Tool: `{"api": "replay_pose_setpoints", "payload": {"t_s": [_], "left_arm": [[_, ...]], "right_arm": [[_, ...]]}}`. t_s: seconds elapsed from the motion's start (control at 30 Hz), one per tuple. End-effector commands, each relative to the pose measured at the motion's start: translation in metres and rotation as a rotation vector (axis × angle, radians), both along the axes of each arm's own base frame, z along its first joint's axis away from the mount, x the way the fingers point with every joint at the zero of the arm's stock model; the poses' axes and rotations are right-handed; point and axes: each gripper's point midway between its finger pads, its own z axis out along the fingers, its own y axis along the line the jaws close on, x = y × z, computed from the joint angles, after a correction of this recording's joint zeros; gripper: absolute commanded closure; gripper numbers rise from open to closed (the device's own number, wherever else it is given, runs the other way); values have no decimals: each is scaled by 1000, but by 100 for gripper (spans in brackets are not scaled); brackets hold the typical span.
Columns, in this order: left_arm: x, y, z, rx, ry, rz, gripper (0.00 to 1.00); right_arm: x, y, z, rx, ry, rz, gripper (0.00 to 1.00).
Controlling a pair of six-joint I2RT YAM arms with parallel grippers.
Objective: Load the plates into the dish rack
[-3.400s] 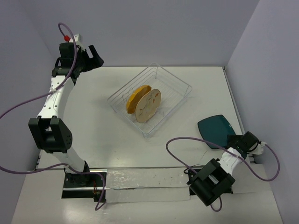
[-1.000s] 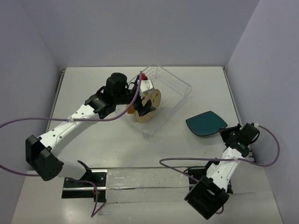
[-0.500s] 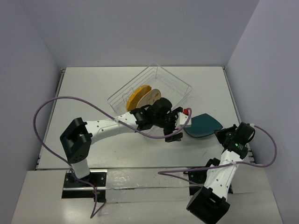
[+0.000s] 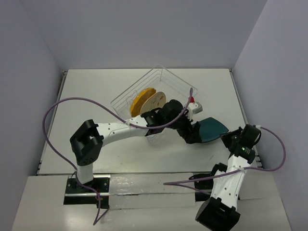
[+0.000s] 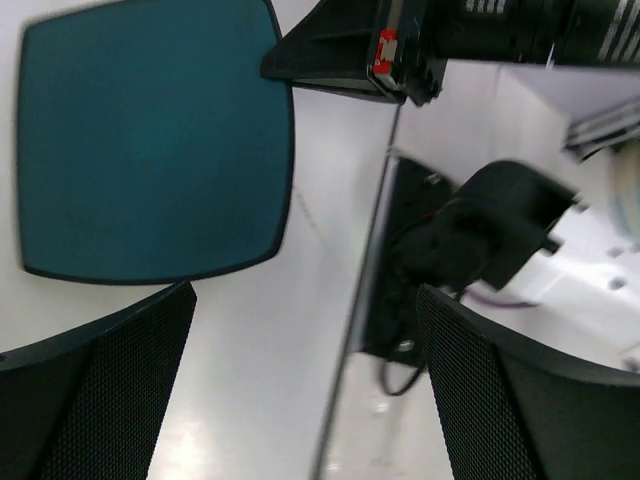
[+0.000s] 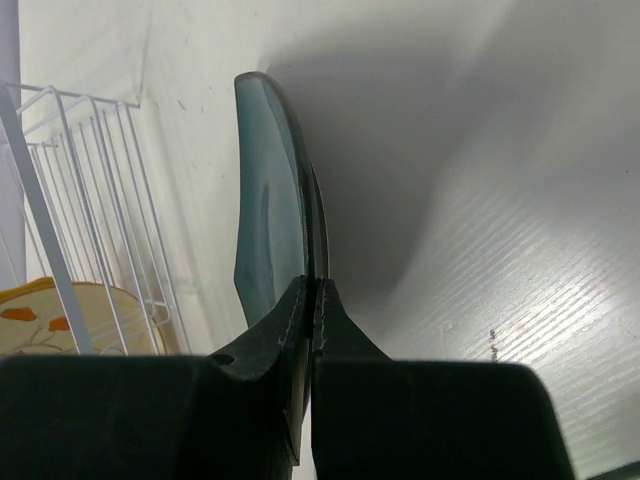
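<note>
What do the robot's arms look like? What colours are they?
The left arm and right arm are white tubes with chunky black joints. A thin purple cable loops from each. The left end effector and right end effector are black, with two flat fingers. A small red plug sits on the left wrist.

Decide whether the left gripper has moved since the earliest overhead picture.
Yes. The left gripper has swung from the table's far left corner, across the dish rack, to the teal plate.

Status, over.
Right gripper shut on dark teal rounded-square plate's rim. Left gripper open beside it, between plate and rack. Orange scalloped plate and beige patterned plate upright in white wire dish rack.
</note>
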Motion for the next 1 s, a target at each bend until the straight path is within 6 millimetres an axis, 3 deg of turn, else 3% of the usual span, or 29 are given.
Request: {"api": "replay_pose_setpoints", "payload": {"t_s": [0.0, 0.2, 0.27, 0.47, 0.73, 0.97], "left_arm": [[-9, -18, 33, -99, 336, 138, 1], [-17, -20, 22, -78, 663, 279, 1], [-18, -23, -2, -23, 778, 332, 1], [-23, -19, -34, 40, 985, 454, 1], [-9, -9, -59, 29, 1090, 688, 1], [3, -32, -69, -33, 1181, 727, 1]], "right_arm": [[18, -13, 47, -84, -122, -35, 100], [18, -17, 43, -114, -100, -63, 100], [17, -15, 45, -130, -103, -56, 100], [14, -18, 39, -169, -95, -85, 100], [13, -10, 36, -165, -108, -69, 100], [11, -4, 25, -165, -91, -44, 100]]}}
